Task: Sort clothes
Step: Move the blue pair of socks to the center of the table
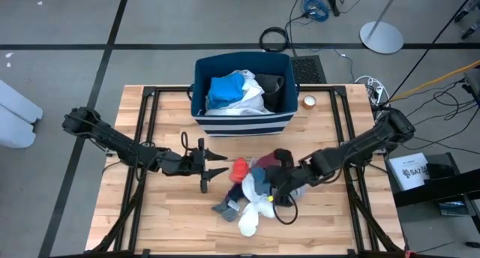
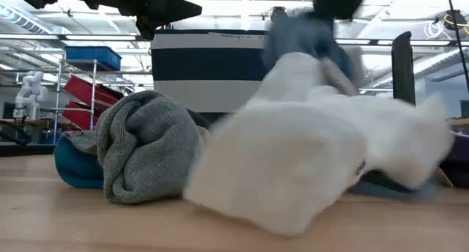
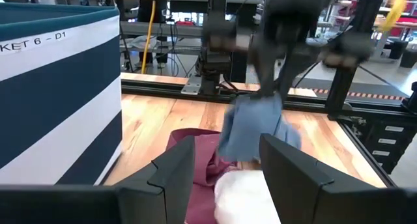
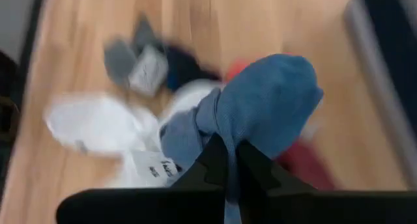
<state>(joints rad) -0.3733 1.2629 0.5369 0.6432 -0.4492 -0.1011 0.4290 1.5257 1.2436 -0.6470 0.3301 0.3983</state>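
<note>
On the wooden table [image 1: 172,205], a small heap of clothes [image 1: 251,190] is left unsorted, while blue and white garments [image 1: 232,93] are already lodged in the striped navy bin [image 1: 240,123]. A blue cloth [image 4: 260,107] is clamped by the right gripper [image 4: 228,162]; the left gripper [image 1: 214,164] is held apart beside the heap, empty.

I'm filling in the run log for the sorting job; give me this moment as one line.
right gripper: shut on blue garment, over the pile | left gripper: open, empty, beside pile | striped bin: holds blue and white pieces | grey sock: on table
</note>
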